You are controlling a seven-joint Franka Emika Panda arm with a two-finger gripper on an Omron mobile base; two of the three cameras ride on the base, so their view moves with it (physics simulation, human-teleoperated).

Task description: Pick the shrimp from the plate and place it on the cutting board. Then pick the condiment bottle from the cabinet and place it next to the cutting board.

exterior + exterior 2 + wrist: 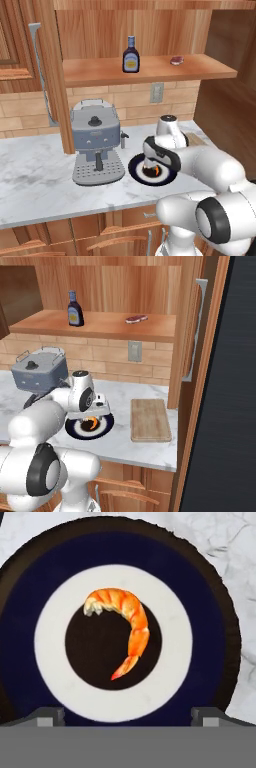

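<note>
The orange shrimp (pixel 125 619) lies curled in the dark centre of the navy-rimmed plate (pixel 202 612) on the marble counter. My gripper (pixel 127 717) hangs open just above the plate, one fingertip (pixel 47 717) at each side and nothing between them. From the base, the shrimp (pixel 91 423) shows under my hand on the plate (pixel 75 431). The wooden cutting board (pixel 150 420) lies bare to the plate's right. The condiment bottle (pixel 131 55) stands upright on the cabinet shelf (pixel 100 72), high above the counter.
A grey coffee machine (pixel 96 142) stands just left of the plate (pixel 135 170). A small dark red lump (pixel 136 319) lies on the shelf right of the bottle (pixel 75 309). A wooden post (pixel 57 100) rises at the left, and a wall panel (pixel 200 381) borders the board's right.
</note>
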